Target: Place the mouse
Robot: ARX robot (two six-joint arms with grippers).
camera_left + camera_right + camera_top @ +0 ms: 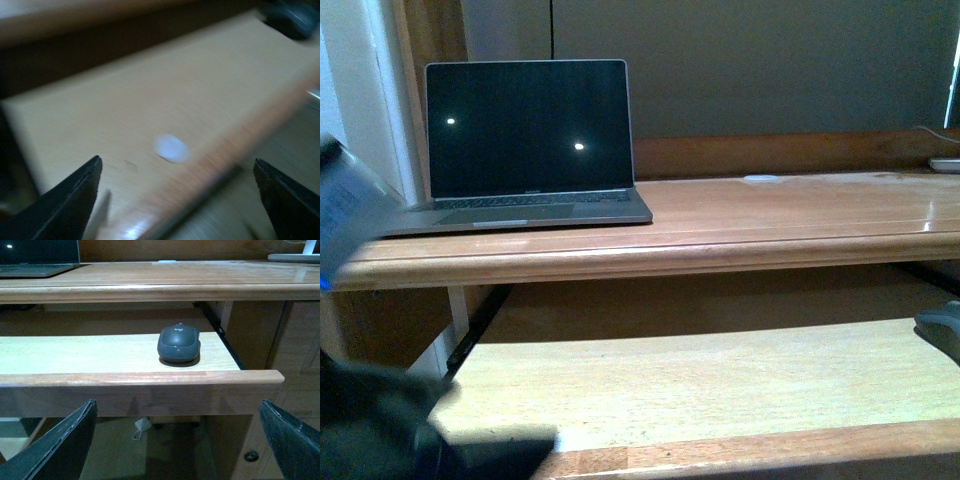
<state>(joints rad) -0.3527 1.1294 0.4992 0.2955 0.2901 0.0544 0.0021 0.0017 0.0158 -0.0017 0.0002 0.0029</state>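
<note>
The dark grey mouse (178, 343) sits on the pale pull-out keyboard tray (75, 352), near its right end. It shows at the right edge of the front view (942, 325) and blurred in the left wrist view (290, 20). My right gripper (180, 440) is open and empty, in front of and below the tray's front edge, with the mouse ahead of it. My left gripper (175, 200) is open and empty over the tray's front edge, far from the mouse. The left arm (360, 420) shows blurred at the front view's lower left.
An open laptop (528, 140) with a dark screen stands on the left of the upper desk top (790, 215). A white spot (171, 148) marks the tray. A white device (945, 163) lies at the far right of the desk. Floor lies below the tray.
</note>
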